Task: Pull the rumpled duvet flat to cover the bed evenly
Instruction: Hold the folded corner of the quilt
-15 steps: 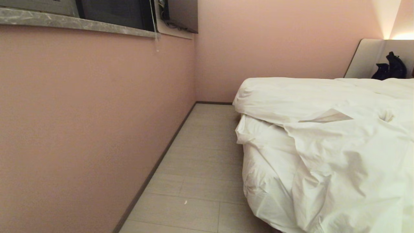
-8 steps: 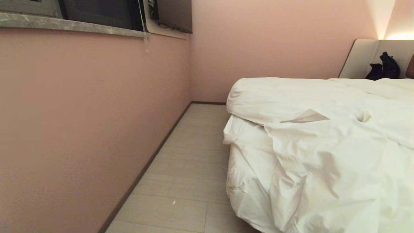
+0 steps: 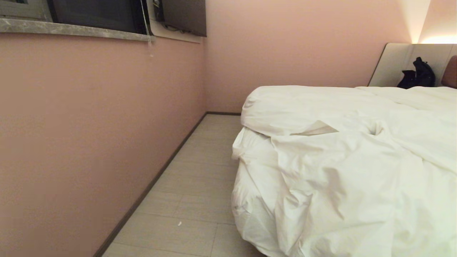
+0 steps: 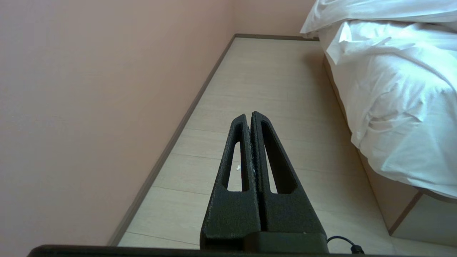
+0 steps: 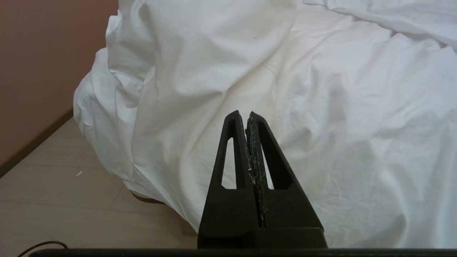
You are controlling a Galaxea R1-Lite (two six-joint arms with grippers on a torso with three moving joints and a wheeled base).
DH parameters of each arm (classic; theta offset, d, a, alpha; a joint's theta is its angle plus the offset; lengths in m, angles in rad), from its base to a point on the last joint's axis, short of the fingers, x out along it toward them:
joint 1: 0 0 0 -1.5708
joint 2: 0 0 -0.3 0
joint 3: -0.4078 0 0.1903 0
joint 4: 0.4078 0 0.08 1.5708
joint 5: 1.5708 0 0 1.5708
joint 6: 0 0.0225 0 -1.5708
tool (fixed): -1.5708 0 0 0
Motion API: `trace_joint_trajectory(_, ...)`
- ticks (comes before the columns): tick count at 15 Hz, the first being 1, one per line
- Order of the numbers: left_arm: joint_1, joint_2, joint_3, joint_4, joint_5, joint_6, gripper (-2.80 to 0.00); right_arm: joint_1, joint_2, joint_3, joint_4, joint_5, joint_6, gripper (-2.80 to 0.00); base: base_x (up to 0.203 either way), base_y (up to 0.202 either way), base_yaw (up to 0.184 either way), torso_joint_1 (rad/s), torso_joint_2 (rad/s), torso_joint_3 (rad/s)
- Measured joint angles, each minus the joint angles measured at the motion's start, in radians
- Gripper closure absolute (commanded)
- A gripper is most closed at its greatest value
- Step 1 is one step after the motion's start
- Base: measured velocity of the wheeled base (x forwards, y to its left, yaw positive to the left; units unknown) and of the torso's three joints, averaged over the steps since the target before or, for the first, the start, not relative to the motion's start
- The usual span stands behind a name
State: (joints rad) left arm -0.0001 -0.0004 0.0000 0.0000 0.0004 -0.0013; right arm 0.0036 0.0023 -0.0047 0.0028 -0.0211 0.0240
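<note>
Duvet (image 3: 342, 164) lies rumpled over the bed (image 4: 403, 210), bunched and folded back on itself near the foot corner, where a fold of it hangs down the side toward the floor (image 3: 200, 185). You can see a small flap turned up on its top. The bed's base shows only under the hanging edge in the left wrist view. Your left end effector (image 4: 251, 115) hangs over the floor strip between the wall (image 3: 89, 125) and the bed's side, its fingers pressed together and holding nothing. Your right end effector (image 5: 245, 114) points at the duvet's draped corner, also fully closed and empty. A dark object (image 3: 417, 75) sits at the headboard (image 3: 450, 71).
</note>
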Motion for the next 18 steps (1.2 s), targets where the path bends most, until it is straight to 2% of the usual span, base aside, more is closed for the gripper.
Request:
trace_joint_trajectory(14, 0.0, 0.0, 0.0, 0.0, 0.0, 0.0, 0.0, 0.0, 0.0, 0.0, 0.0, 0.0, 0.0, 0.0, 0.0, 0.0, 0.0, 0.0, 0.0, 0.0)
trace_joint_trajectory(18, 0.0, 0.0, 0.0, 0.0, -0.001, 0.0, 0.0, 0.0, 0.0, 0.0, 0.0, 0.0, 0.0, 0.0, 0.002, -0.144, 0.0, 0.007, 0.0, 0.003)
